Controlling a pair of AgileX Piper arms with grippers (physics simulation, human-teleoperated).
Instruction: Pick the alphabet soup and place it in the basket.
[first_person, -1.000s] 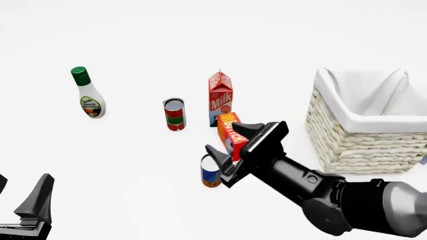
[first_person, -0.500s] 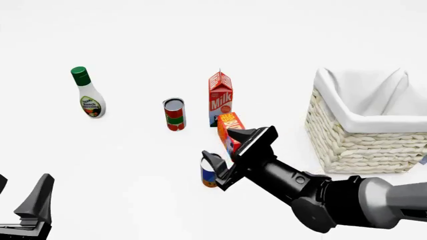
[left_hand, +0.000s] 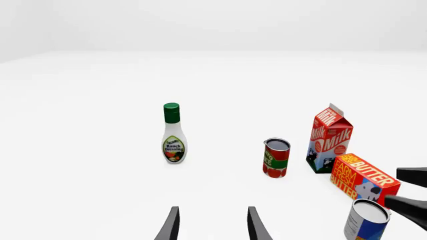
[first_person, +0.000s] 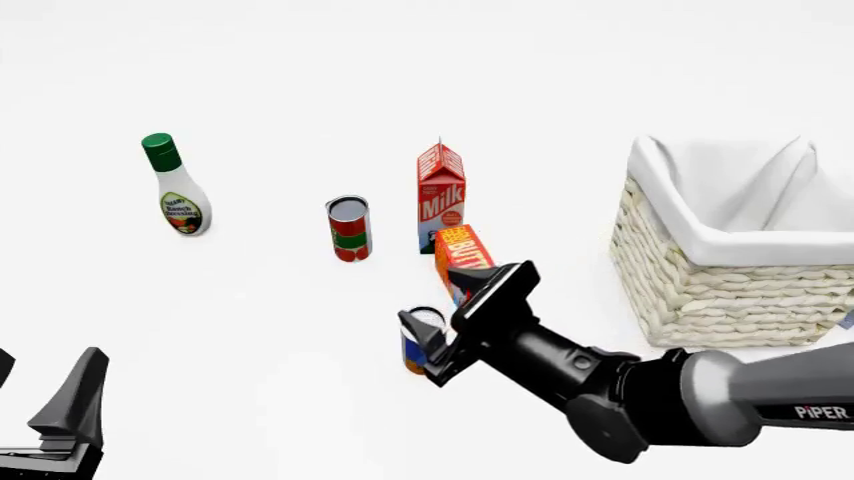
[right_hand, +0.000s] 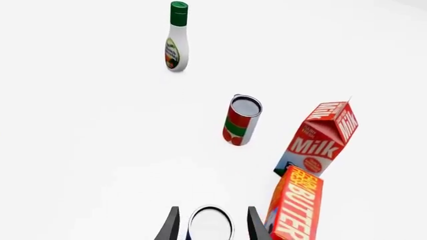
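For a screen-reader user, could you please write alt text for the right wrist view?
The open right gripper is just above the silver-topped alphabet soup can. An orange butter box stands beside it, with a red milk carton, red-and-green can and green-capped dressing bottle beyond.

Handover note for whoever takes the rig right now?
Right pincer: open, fingers just above the alphabet soup, not closed on it.
Left pincer: open, idle at the near left, holding nothing.
Soup stands upright on the table beside the butter box.
Basket at right, nothing seen in it.
Under way: approach. Left: grip, lift, carry to basket, release.
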